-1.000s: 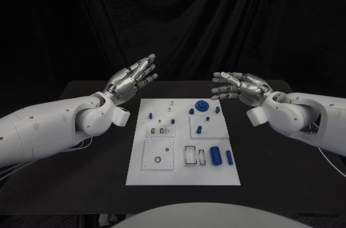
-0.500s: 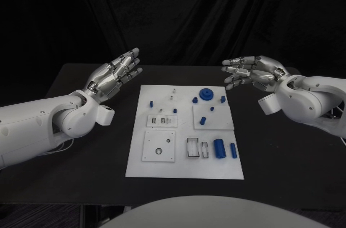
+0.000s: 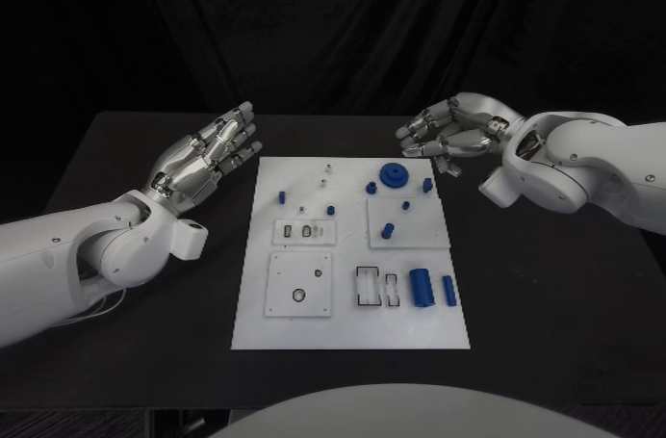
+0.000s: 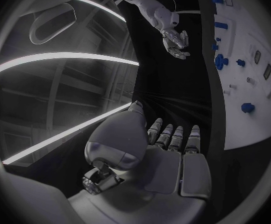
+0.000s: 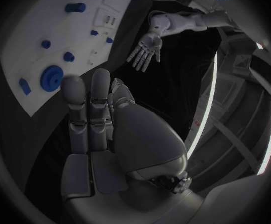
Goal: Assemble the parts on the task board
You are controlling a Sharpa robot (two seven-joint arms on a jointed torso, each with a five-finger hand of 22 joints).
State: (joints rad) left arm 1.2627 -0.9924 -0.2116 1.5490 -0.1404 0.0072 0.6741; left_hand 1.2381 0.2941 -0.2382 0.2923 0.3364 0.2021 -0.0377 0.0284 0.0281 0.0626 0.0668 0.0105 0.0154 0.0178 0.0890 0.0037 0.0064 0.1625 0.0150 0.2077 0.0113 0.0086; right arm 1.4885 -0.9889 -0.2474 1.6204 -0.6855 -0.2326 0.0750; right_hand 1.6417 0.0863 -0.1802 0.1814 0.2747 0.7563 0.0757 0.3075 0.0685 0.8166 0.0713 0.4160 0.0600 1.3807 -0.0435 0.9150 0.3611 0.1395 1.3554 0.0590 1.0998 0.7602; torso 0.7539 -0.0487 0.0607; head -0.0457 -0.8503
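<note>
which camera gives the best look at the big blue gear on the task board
The head view: the blue gear sits unobstructed at the far end of the white task board, seen from above. The right wrist view shows it large but bent, beside the right hand. The left wrist view shows it small.

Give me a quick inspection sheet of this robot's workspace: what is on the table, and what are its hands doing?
Surface: black table, bare around the board.
Job's things: white task board at the middle; blue gear, two blue cylinders and small blue pegs on it.
Clutter: nothing seen.
Hands: left hand open, fingers apart, beside the board's far left corner; right hand holds nothing, fingers bent, above the far right corner.
Cables: thin white ones under the left arm.
Surroundings: dark backdrop.
</note>
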